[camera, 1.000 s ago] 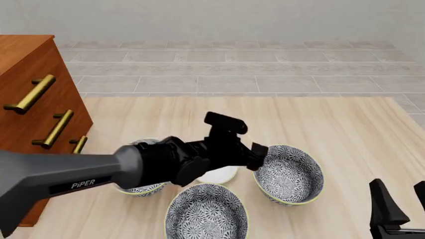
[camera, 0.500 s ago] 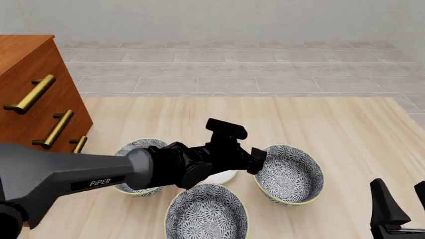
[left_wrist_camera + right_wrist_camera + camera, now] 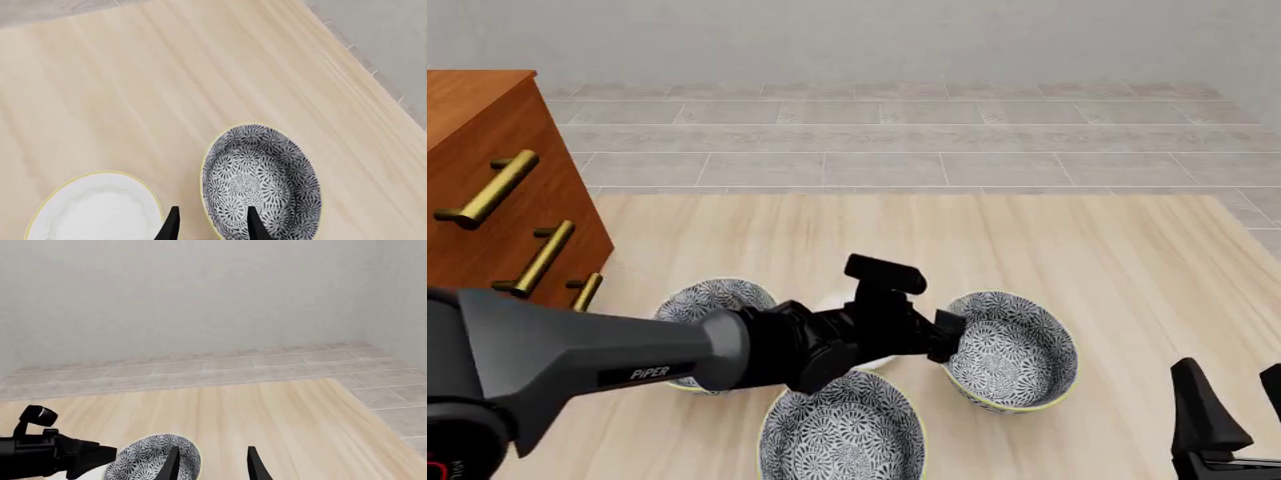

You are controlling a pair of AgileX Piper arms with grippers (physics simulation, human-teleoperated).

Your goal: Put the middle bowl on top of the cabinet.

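The left gripper hangs low over the table with its two fingers spread apart. It grips nothing. In the left wrist view the near rim of the right-hand bowl runs up between them, one finger over the patterned inside and the other outside the wall. Whether either finger touches the rim I cannot tell. On the outer side of that outside finger, close by but apart from the bowl, sits the white dish. From the front most of it is hidden under the left arm. The middle bowl is not at the fingers: it stands upright on the table behind the hand, on the robot's side and a little to the hand's left, partly under the wrist. The left-hand bowl lies further to the hand's left, beyond the arm. The cabinet rises well apart from the hand at the far left, with nothing visible on what shows of its top. The right gripper waits well off to the hand's right, near the robot's edge. Its fingers are likewise parted and it holds nothing.
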